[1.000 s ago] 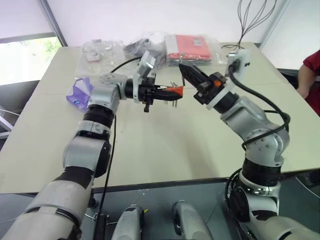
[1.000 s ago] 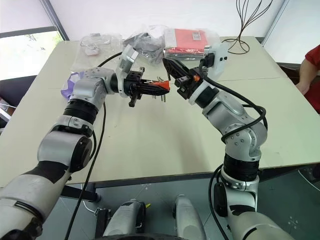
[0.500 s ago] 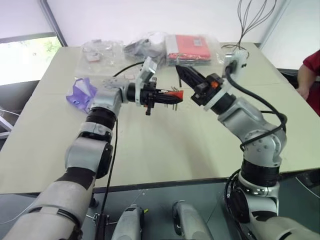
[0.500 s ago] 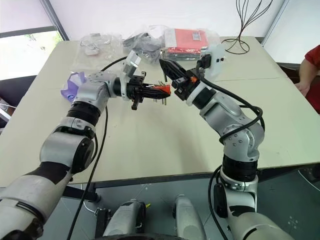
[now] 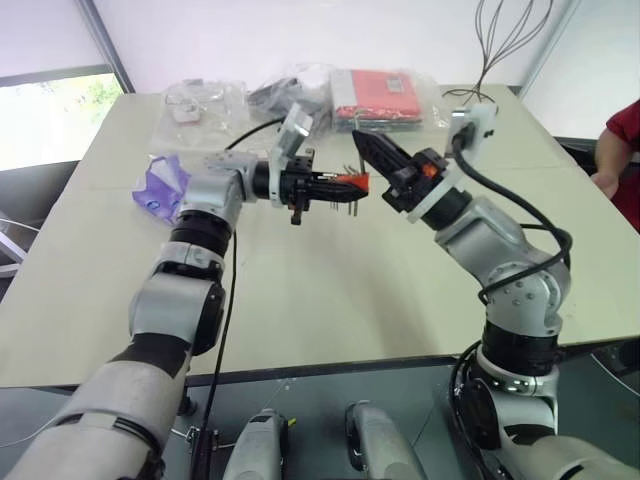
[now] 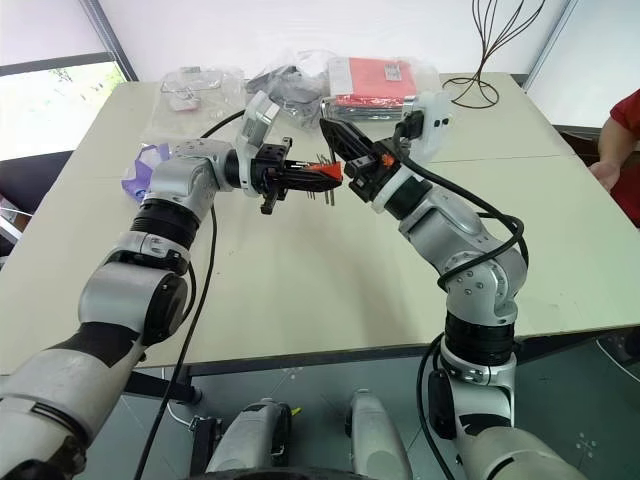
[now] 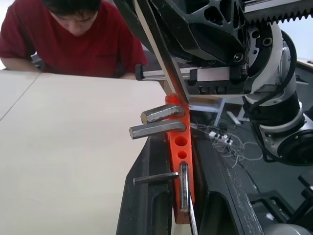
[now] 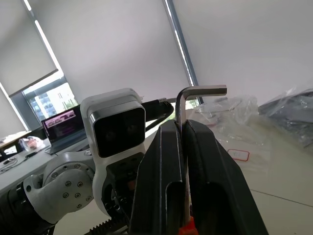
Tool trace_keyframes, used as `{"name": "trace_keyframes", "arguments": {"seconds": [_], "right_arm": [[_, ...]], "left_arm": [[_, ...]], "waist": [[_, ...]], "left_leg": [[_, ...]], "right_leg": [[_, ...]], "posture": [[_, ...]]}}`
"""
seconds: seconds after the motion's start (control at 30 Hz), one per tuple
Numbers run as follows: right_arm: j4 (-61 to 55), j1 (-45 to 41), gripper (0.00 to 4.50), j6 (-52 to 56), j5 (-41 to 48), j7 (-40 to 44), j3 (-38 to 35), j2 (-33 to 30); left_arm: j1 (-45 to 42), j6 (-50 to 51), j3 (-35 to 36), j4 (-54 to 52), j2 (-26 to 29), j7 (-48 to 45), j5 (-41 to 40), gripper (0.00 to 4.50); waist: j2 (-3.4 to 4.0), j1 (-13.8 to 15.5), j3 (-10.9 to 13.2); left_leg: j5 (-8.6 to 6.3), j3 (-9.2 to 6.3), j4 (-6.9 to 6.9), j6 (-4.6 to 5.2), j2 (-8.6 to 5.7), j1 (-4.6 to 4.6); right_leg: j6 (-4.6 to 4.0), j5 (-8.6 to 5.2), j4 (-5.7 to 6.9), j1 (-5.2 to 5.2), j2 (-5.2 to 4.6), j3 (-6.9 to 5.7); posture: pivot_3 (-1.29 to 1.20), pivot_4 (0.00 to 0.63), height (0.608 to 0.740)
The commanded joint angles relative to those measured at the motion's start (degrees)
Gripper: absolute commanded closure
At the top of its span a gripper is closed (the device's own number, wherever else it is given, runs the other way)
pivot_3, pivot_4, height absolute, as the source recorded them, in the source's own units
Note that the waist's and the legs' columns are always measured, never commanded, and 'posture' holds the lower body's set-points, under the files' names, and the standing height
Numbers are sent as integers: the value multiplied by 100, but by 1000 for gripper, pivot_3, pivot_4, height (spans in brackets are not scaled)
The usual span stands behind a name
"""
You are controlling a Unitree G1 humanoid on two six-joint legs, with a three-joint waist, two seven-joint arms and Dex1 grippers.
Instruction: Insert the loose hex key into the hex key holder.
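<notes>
My left gripper (image 5: 338, 185) is shut on the hex key holder (image 5: 350, 181), an orange-red block held above the table with short metal keys (image 7: 157, 113) sticking out of it. In the left wrist view several of its holes (image 7: 181, 141) stand empty. My right gripper (image 5: 363, 141) is shut on the loose hex key (image 8: 201, 90), whose short bent leg rises above the fingertips. The key's long shaft (image 7: 161, 54) slants down to the holder's far end and meets it there. Whether its tip sits in a hole is hidden.
A purple pouch (image 5: 160, 185) lies on the table (image 5: 330, 300) to the left. Clear plastic bags (image 5: 290, 85) and a red package (image 5: 380, 95) lie along the far edge, with black cables (image 5: 470, 95) beside them. A person in red (image 5: 620, 140) is at the right.
</notes>
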Motion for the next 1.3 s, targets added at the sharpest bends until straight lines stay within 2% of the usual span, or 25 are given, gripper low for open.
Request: {"name": "trace_keyframes", "arguments": {"seconds": [0.03, 0.5, 1.3], "right_arm": [[-118, -34, 4425, -144, 67, 43, -95, -117], [-69, 37, 4425, -215, 38, 97, -65, -229], [-261, 467, 4425, -87, 180, 381, 109, -790]], "left_arm": [[-102, 47, 148, -252, 88, -1, -160, 4500], [-6, 264, 191, -531, 68, 47, -273, 4500], [-83, 154, 224, -359, 116, 115, -260, 4500]], "waist": [[0, 0, 0], [0, 0, 0], [0, 4, 0]], "left_leg": [[0, 0, 0, 0, 0, 0], [0, 0, 0, 0, 0, 0], [0, 2, 1, 0, 0, 2]], "right_leg": [[0, 0, 0, 0, 0, 0], [0, 0, 0, 0, 0, 0], [0, 0, 0, 2, 0, 1]], "posture": [[0, 150, 740], [0, 150, 740], [0, 150, 740]]}}
